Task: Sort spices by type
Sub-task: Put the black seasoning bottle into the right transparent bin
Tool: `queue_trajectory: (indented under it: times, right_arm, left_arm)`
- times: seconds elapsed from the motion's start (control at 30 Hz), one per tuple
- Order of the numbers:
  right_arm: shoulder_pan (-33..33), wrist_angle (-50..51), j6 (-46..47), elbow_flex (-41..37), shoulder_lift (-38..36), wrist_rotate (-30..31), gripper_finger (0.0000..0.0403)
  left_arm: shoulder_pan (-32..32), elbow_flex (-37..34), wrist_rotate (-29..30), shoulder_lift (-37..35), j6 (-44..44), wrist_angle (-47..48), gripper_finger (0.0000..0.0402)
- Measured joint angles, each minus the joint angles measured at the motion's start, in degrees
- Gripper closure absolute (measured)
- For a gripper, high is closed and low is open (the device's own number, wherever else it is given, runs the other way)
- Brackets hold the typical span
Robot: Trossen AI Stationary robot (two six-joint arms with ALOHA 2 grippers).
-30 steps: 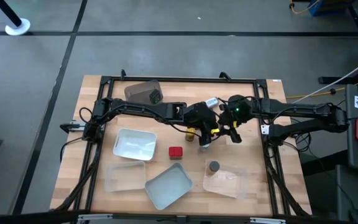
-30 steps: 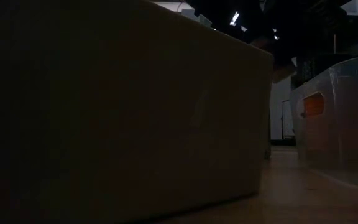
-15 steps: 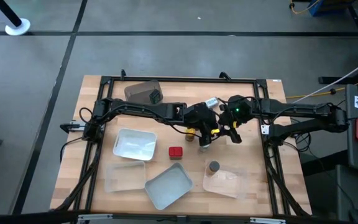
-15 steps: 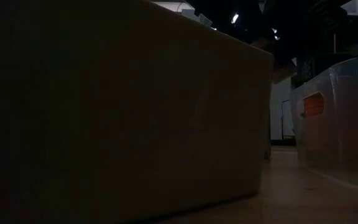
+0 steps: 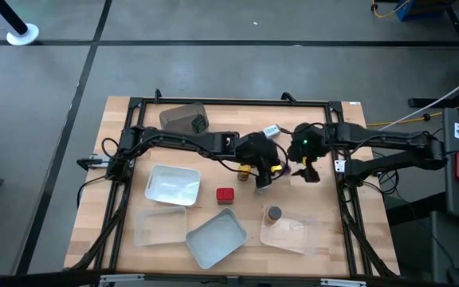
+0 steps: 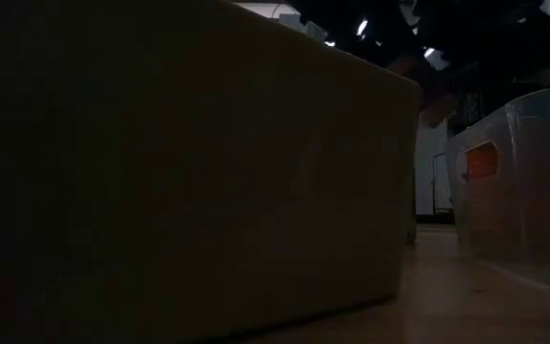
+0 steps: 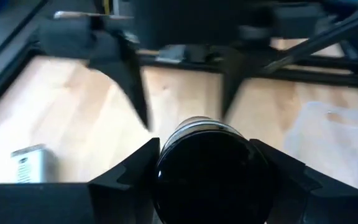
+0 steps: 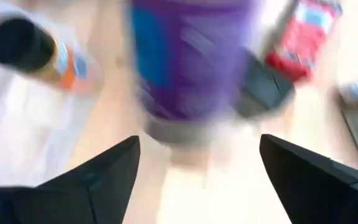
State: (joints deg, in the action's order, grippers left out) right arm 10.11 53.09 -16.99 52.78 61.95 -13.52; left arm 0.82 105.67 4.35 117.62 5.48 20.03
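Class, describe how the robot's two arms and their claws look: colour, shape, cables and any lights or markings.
Both arms are dark, slim and jointed. The left claw and the right claw each end in two black wedge-shaped fingers. Thin black cables run along the links. A small green light glows on the right wrist.

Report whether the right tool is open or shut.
Open. In the right wrist view the right tool shows its two dark fingers spread wide apart, with nothing between them; a purple-labelled jar lies beyond.
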Motion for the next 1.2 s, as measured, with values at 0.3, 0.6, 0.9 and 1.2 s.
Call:
queue_trajectory:
  times: [0.3,0.6,0.9,1.2]
  right_arm:
    - [0.0,9.1,-0.2,8.6,-5.2,8.5,0.0068]
    - [0.0,8.5,2.8,10.4,-12.3,10.4,0.0068]
    - [0.0,8.4,7.8,10.4,-13.3,10.4,0.0068]
    - [0.0,8.3,7.7,10.4,-11.6,10.0,0.0068]
  left_arm:
    - [4.2,0.0,-5.9,0.0,2.0,-8.0,0.0206]
    - [12.7,0.0,-6.1,0.0,2.0,-8.7,0.0206]
    - [18.6,0.0,-0.8,0.0,3.9,-8.7,0.0206]
    - [18.2,2.4,0.0,0.0,6.1,-9.4,0.0206]
